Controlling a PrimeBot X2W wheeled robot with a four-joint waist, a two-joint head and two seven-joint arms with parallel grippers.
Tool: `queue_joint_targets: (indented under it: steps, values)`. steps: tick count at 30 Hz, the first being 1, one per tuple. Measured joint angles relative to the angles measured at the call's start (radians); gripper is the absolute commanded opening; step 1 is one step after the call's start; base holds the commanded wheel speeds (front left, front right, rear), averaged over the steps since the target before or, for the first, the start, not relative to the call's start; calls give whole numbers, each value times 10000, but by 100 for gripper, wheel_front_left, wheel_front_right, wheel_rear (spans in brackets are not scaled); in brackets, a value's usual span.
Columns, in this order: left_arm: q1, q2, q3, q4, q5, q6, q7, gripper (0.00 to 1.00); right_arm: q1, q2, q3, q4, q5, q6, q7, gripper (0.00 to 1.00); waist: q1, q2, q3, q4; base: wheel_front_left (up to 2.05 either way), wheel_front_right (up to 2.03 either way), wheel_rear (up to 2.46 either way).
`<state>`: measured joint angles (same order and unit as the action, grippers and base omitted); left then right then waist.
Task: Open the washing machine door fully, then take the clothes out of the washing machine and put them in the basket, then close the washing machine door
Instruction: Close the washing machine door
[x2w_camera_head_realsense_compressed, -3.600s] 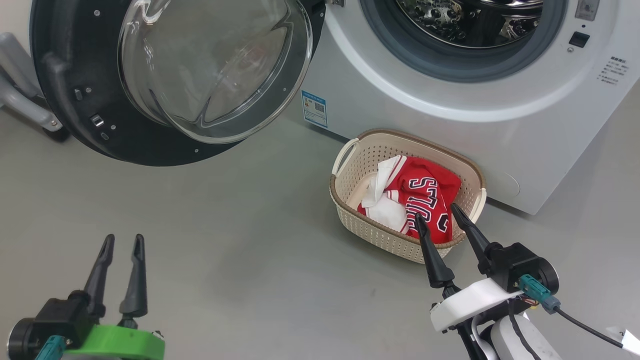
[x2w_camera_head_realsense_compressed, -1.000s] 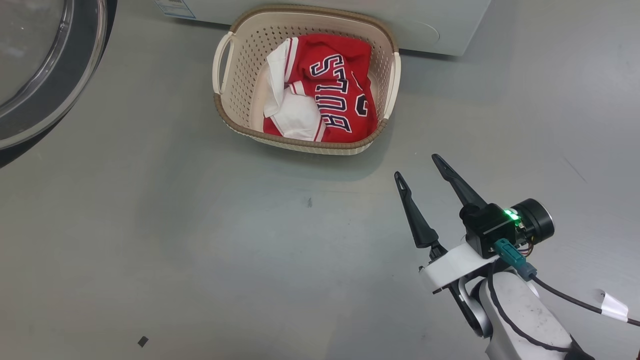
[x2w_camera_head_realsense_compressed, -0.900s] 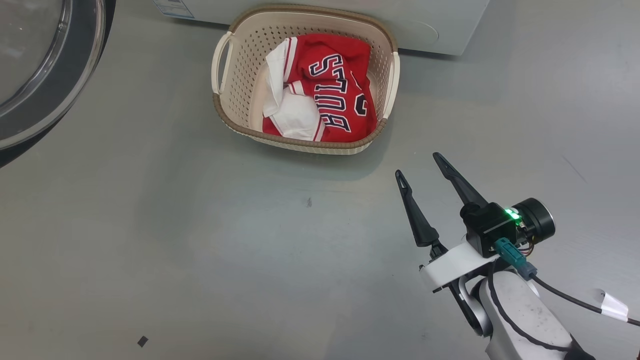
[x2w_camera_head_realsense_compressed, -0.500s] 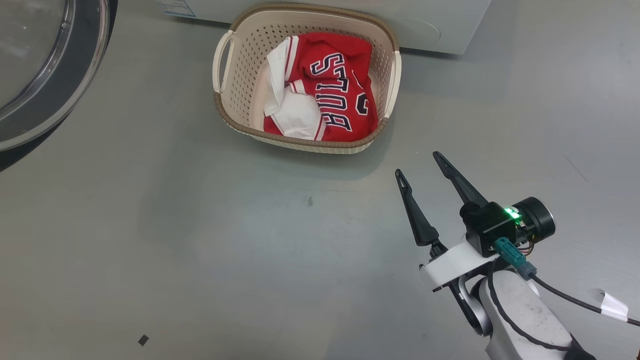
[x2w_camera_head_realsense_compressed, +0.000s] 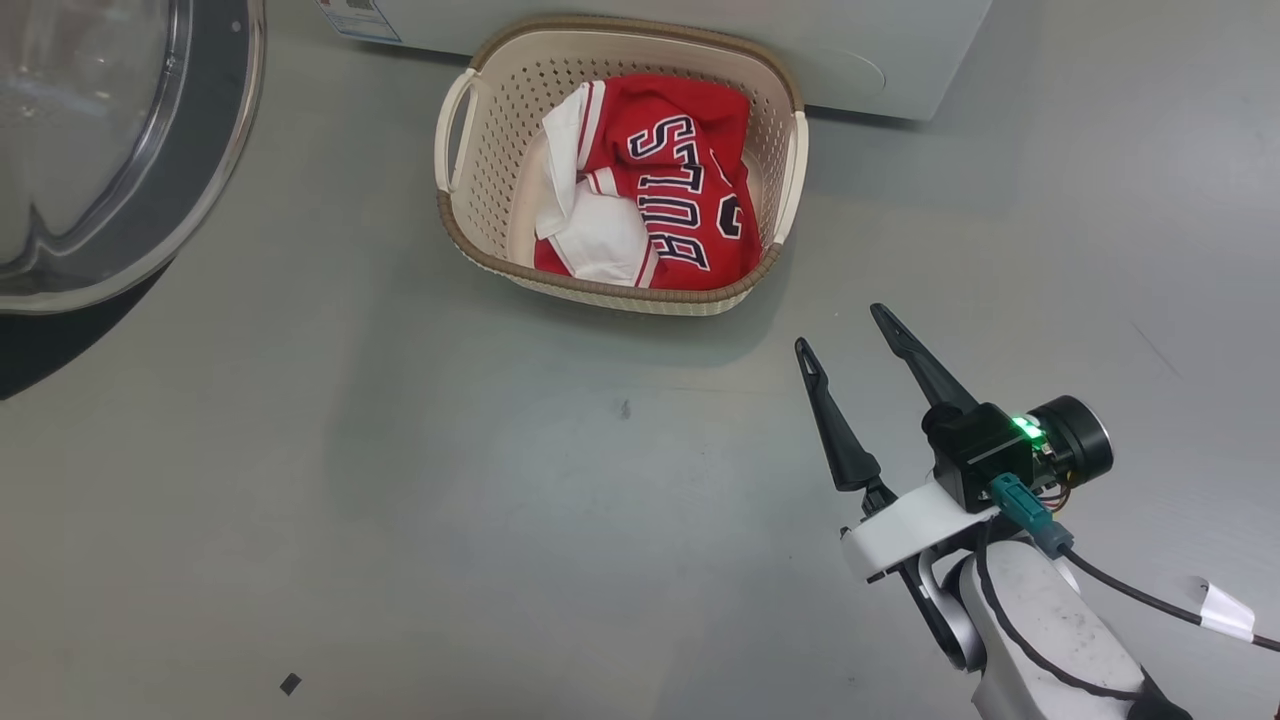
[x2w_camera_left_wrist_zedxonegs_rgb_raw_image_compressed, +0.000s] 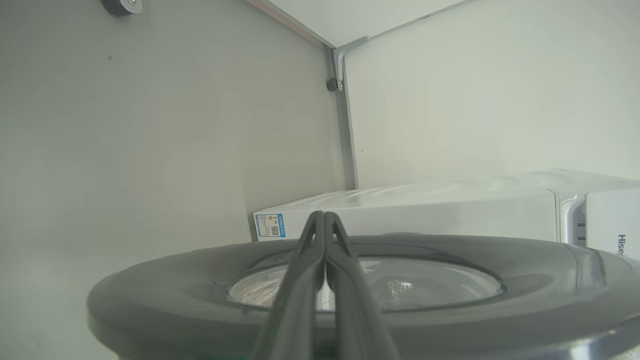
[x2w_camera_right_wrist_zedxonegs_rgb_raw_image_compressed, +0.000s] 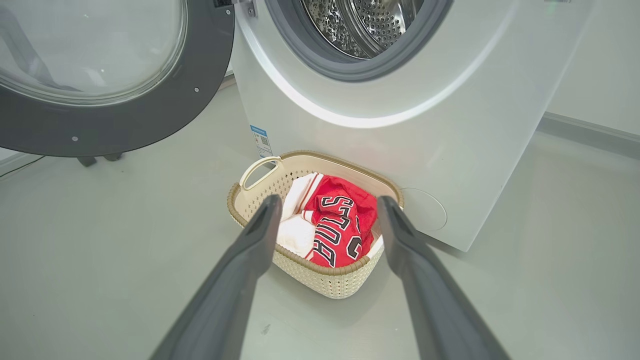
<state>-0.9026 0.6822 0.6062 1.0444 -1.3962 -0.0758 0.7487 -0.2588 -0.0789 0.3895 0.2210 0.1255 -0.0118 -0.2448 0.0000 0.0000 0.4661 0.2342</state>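
Observation:
The cream basket (x2w_camera_head_realsense_compressed: 610, 292) stands on the floor against the white washing machine (x2w_camera_head_realsense_compressed: 700, 30), with the red and white clothes (x2w_camera_head_realsense_compressed: 680, 190) in it. My right gripper (x2w_camera_head_realsense_compressed: 840, 328) hangs open and empty, a short way in front of the basket and to its right. From the right wrist, that gripper (x2w_camera_right_wrist_zedxonegs_rgb_raw_image_compressed: 328, 200) frames the clothes (x2w_camera_right_wrist_zedxonegs_rgb_raw_image_compressed: 340, 225) in the basket (x2w_camera_right_wrist_zedxonegs_rgb_raw_image_compressed: 257, 172), below the bare steel drum (x2w_camera_right_wrist_zedxonegs_rgb_raw_image_compressed: 365, 25). The washing machine door (x2w_camera_head_realsense_compressed: 190, 190) stands swung open at the left. My left gripper (x2w_camera_left_wrist_zedxonegs_rgb_raw_image_compressed: 324, 216) is shut and empty, its fingers lying across the door's dark rim (x2w_camera_left_wrist_zedxonegs_rgb_raw_image_compressed: 450, 310).
Grey floor spreads in front of the basket, with a small dark speck (x2w_camera_head_realsense_compressed: 289, 684) at the lower left. A cable with a white tag (x2w_camera_head_realsense_compressed: 1225, 612) trails from my right arm. Pale walls meet in a corner behind the washing machine (x2w_camera_left_wrist_zedxonegs_rgb_raw_image_compressed: 425, 210).
The head view has shifted a little. The door's rim reaches further in from the left than half a second ago. My right gripper stays open where it was.

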Motion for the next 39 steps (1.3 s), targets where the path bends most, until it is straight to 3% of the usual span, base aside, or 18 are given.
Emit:
queue_joint_targets:
  steps: [15,22,39]
  values:
    - [12,-844,-313,-142,-640,-443,2236,0,5,38,-128,213,249,4,-31,100,0,0,-600,303,0,0,0]
    - [22,-1210,-497,-560,-928,-447,3442,0,16,65,-144,217,366,19,-33,100,0,0,-911,435,0,0,0]
    - [1052,-2042,-556,-2295,-1628,-449,5189,0,335,130,-188,226,677,146,-75,100,0,0,-1683,497,0,0,0]
